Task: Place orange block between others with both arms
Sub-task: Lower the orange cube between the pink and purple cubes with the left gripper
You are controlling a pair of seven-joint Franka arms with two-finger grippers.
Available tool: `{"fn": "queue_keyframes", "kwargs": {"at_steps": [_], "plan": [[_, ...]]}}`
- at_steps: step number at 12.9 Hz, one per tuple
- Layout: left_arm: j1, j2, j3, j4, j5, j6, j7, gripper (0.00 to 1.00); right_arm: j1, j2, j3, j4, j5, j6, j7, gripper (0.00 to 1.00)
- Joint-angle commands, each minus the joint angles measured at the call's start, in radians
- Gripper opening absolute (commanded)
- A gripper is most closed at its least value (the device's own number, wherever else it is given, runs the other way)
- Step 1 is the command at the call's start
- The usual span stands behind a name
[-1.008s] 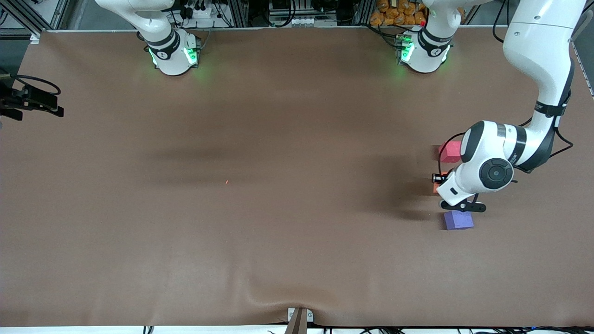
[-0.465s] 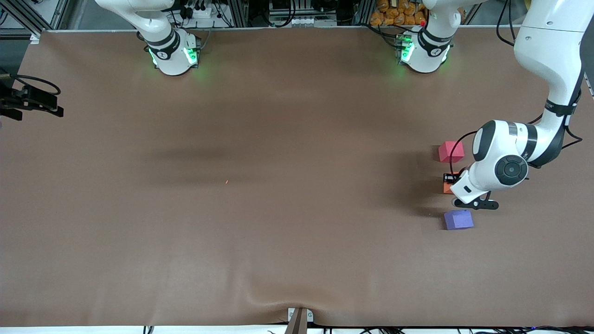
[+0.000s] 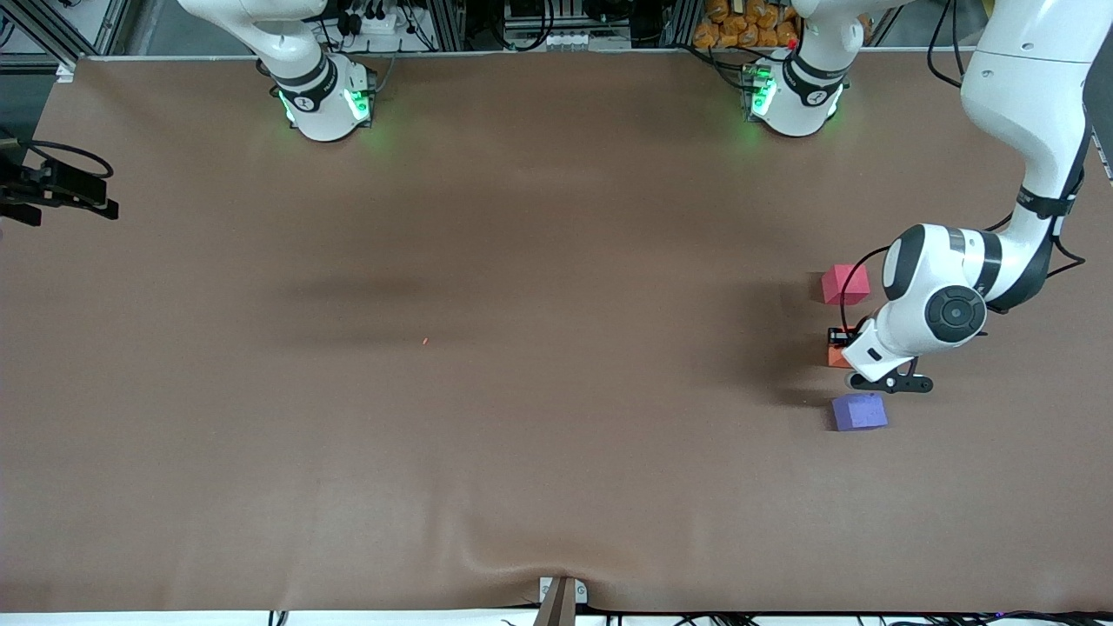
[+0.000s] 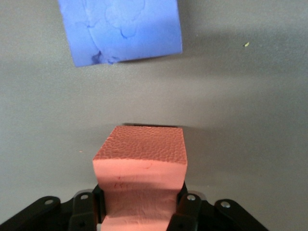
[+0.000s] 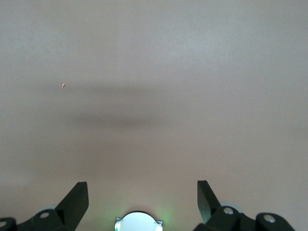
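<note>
The left gripper (image 4: 139, 211) squeezes the orange block (image 4: 140, 178) between its two black fingers (image 4: 185, 214). The grip is tight, and the soft foam bends in at the sides where the fingers press. In the left wrist view, the block sticks out from the fingers, low over the brown table (image 3: 522, 391). It is hard to tell if the block's bottom touches the table or hangs just above it.

In the front view, only a small bit of the orange block (image 3: 837, 355) peeks out from under the white left arm (image 3: 943, 309). The block is between the two other cubes. The pinkish-red cube (image 3: 845, 283) sits on the table farther from the front camera. The purple cube (image 3: 859, 411) sits nearer to the front camera. The three cubes make a rough line near the left arm's end of the table. They do not touch each other. The purple cube (image 4: 120, 30) also shows in the left wrist view, with faint marks on its top.

The right gripper (image 5: 139, 202) has its fingers spread wide, with nothing between them. It waits high up, over bare brown table with a tiny orange speck (image 5: 63, 85) on it. Only the right arm's gripper end shows in the front view.
</note>
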Motion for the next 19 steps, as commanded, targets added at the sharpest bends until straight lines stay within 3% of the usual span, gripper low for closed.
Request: {"fn": "queue_keyframes", "kwargs": {"at_steps": [1, 6, 7, 8, 9, 10, 15, 19], "plan": [[0.014, -0.012, -0.012, -0.03, 0.019, 0.033, -0.052, 0.0, 0.002, -0.003, -0.004, 0.01, -0.011, -0.002, -0.013, 1.0], [0.015, -0.011, -0.009, -0.032, 0.019, 0.033, -0.06, 0.02, 0.002, -0.003, -0.004, 0.01, -0.013, -0.002, -0.013, 1.0], [0.015, -0.008, -0.009, -0.03, 0.019, 0.033, -0.061, 0.12, 0.002, -0.003, -0.004, 0.01, -0.013, -0.002, -0.013, 1.0], [0.015, 0.0, -0.009, -0.029, 0.019, 0.033, -0.061, 0.35, 0.002, -0.003, -0.004, 0.01, -0.016, -0.002, -0.013, 1.0], [0.02, 0.003, -0.009, -0.023, 0.019, 0.033, -0.061, 0.72, 0.002, -0.003, -0.004, 0.01, -0.016, -0.002, -0.013, 1.0], [0.026, 0.008, -0.011, -0.019, 0.019, 0.033, -0.061, 1.0, 0.002, -0.003, -0.004, 0.01, -0.013, -0.002, -0.013, 1.0], [0.017, -0.047, -0.017, 0.065, 0.009, -0.042, -0.055, 1.0, 0.004, -0.003, -0.004, 0.01, -0.011, -0.002, -0.013, 1.0], [0.017, -0.077, -0.081, 0.308, 0.005, -0.329, -0.049, 1.0, 0.004, -0.003, -0.004, 0.01, -0.013, -0.002, -0.013, 1.0]]}}
